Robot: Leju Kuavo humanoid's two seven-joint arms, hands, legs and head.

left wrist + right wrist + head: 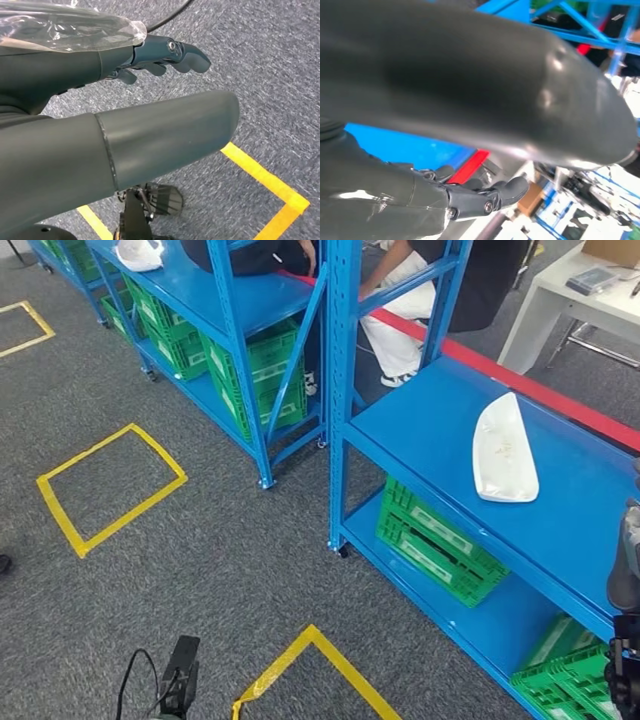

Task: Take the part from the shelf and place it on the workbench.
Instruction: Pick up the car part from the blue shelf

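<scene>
A white, flat curved part (505,450) lies on the blue upper board of the near shelf (423,430). Another white part (139,252) rests on the far shelf at the top left. My right hand (626,565) shows at the right edge, beside the near shelf's front and to the right of the part, apart from it. In the right wrist view that hand (414,192) has its fingers (505,192) stretched out and holds nothing. My left hand (86,70) hangs over the grey carpet, its fingers (173,52) straight, holding nothing.
Green crates (438,545) stand on the lower shelf boards. Yellow tape squares (109,485) mark the carpet. A person in white trousers (392,335) sits behind the shelves. A white table (562,290) stands at the back right. Red tape (543,390) runs behind the near shelf.
</scene>
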